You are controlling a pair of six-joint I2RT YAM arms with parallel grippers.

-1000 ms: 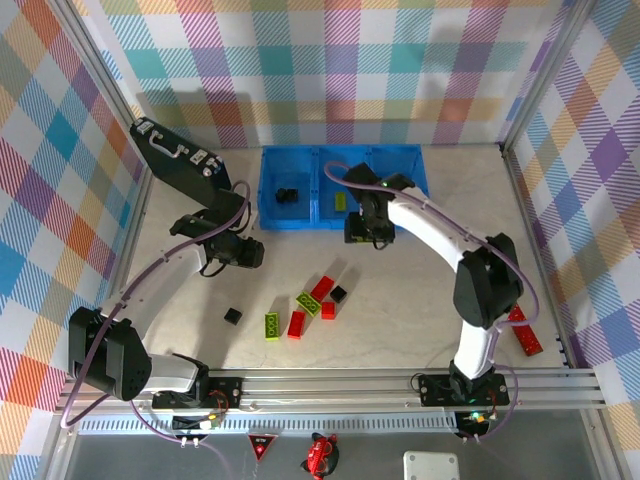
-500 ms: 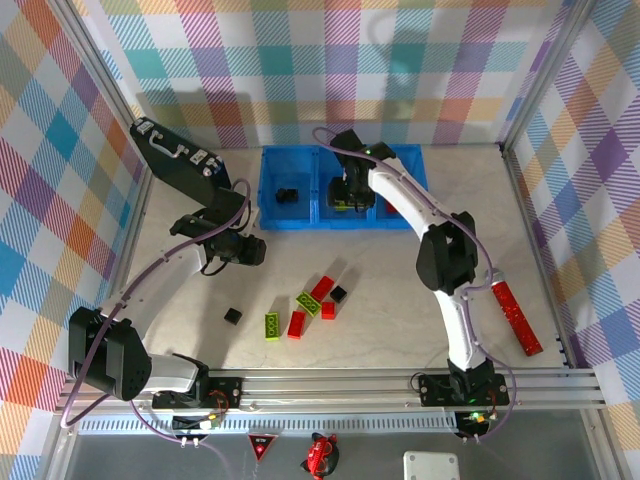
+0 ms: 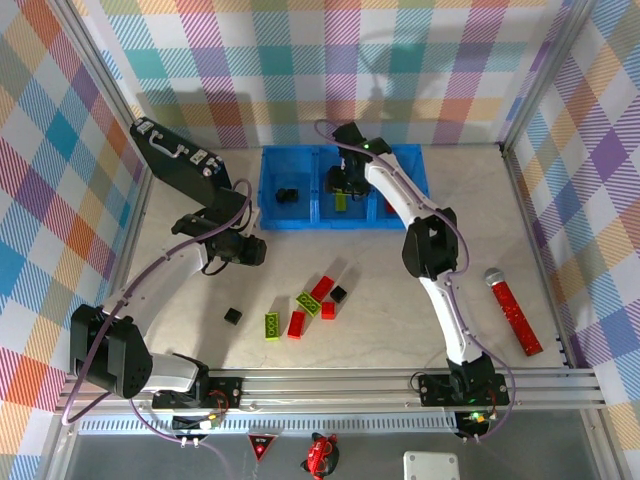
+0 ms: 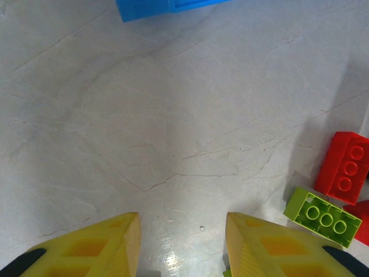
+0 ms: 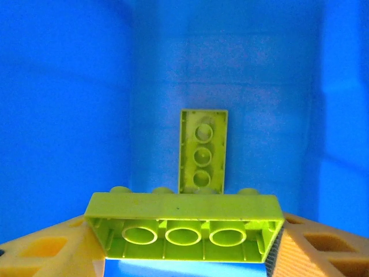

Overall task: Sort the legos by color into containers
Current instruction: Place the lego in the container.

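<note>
My right gripper (image 3: pixel 342 183) hangs over the middle compartment of the blue tray (image 3: pixel 322 153), shut on a lime-green lego (image 5: pixel 184 222) held upside down, its hollow underside toward the camera. Below it a second lime-green lego (image 5: pixel 202 151) lies on the compartment floor. A black lego (image 3: pixel 287 195) sits in the left compartment and a red one (image 3: pixel 388 208) in the right. My left gripper (image 3: pixel 248 250) hovers open over bare table, nothing between its yellow fingers (image 4: pixel 115 242). Loose red (image 3: pixel 296 323), lime-green (image 3: pixel 271 325) and black legos (image 3: pixel 233 316) lie mid-table.
A black case (image 3: pixel 175 165) leans at the back left. A long red glittery stick (image 3: pixel 512 312) lies at the right. In the left wrist view a red brick (image 4: pixel 346 167) and a green brick (image 4: pixel 323 210) sit to the right of the fingers.
My right arm swung from just in front of the tray to over its middle compartment, carrying the lime-green lego. The left arm has not moved.
</note>
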